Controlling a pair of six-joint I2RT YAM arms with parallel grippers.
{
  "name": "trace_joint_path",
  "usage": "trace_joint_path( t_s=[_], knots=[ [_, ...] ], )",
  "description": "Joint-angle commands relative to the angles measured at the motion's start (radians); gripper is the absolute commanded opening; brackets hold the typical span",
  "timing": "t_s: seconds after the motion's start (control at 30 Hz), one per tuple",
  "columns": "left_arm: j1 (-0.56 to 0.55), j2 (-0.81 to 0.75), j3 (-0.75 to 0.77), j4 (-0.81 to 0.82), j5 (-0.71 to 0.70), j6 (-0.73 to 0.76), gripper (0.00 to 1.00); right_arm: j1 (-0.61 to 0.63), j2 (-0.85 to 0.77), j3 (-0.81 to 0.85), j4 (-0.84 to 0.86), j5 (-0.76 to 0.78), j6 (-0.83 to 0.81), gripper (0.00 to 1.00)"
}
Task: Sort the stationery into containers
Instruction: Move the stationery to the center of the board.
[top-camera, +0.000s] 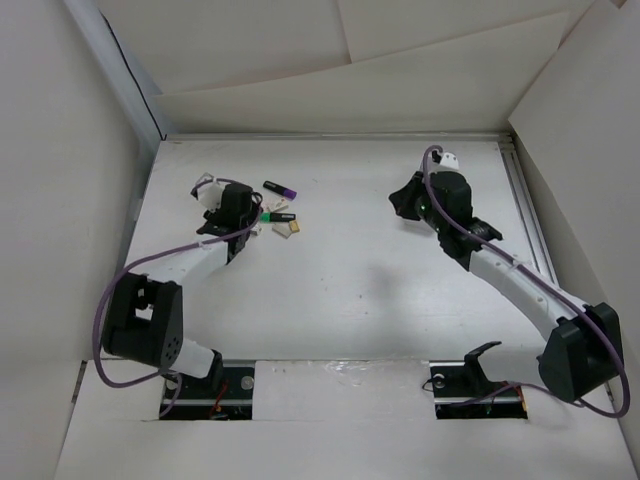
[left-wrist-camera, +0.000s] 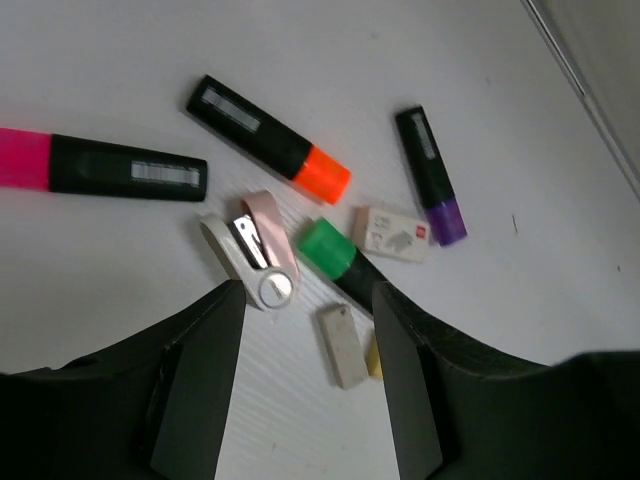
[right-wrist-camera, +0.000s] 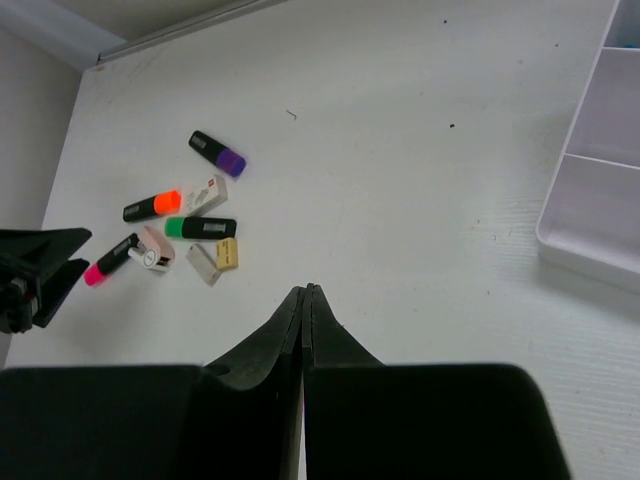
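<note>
My left gripper (left-wrist-camera: 308, 345) is open, low over the stationery pile, with its fingers on either side of a small grey-white piece (left-wrist-camera: 342, 345). A tan piece (left-wrist-camera: 373, 357) lies partly hidden by the right finger (left-wrist-camera: 420, 380). Just ahead lie a green-ended marker (left-wrist-camera: 335, 255), a pink-and-white clip (left-wrist-camera: 255, 250), a white eraser (left-wrist-camera: 395, 233), an orange-ended marker (left-wrist-camera: 268, 138), a purple-ended marker (left-wrist-camera: 432, 175) and a pink-ended marker (left-wrist-camera: 100, 168). My right gripper (right-wrist-camera: 308, 292) is shut and empty, high above the table. The white compartment box (right-wrist-camera: 600, 170) is at its right edge.
In the top view the pile (top-camera: 280, 213) sits left of centre by my left gripper (top-camera: 250, 220), and my right gripper (top-camera: 405, 200) is right of centre. White walls (top-camera: 60, 200) enclose the table on three sides.
</note>
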Motion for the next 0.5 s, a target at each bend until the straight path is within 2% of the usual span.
trace_joint_path(
  t_s=[0.0, 0.07, 0.23, 0.3, 0.4, 0.47],
  knots=[
    [0.105, 0.014, 0.011, -0.044, 0.048, -0.099, 0.50, 0.018, -0.028, -0.013, 0.012, -0.045, -0.014, 0.03],
    [0.118, 0.014, -0.003, -0.055, 0.048, -0.126, 0.50, 0.018, -0.019, -0.024, 0.023, -0.046, -0.014, 0.04],
    [0.129, -0.045, -0.035, -0.099, -0.105, -0.149, 0.50, 0.036, -0.009, -0.015, 0.023, -0.072, -0.014, 0.07],
    [0.129, -0.045, -0.026, -0.173, -0.131, -0.160, 0.50, 0.048, -0.009, -0.015, 0.023, -0.059, -0.014, 0.07],
    [0.165, -0.023, -0.027, -0.222, -0.121, -0.186, 0.50, 0.048, -0.020, -0.015, 0.023, -0.059, -0.014, 0.07],
    [0.240, -0.023, -0.076, -0.199, -0.034, -0.186, 0.51, 0.058, -0.020, -0.015, 0.023, -0.050, -0.023, 0.08]
  ],
)
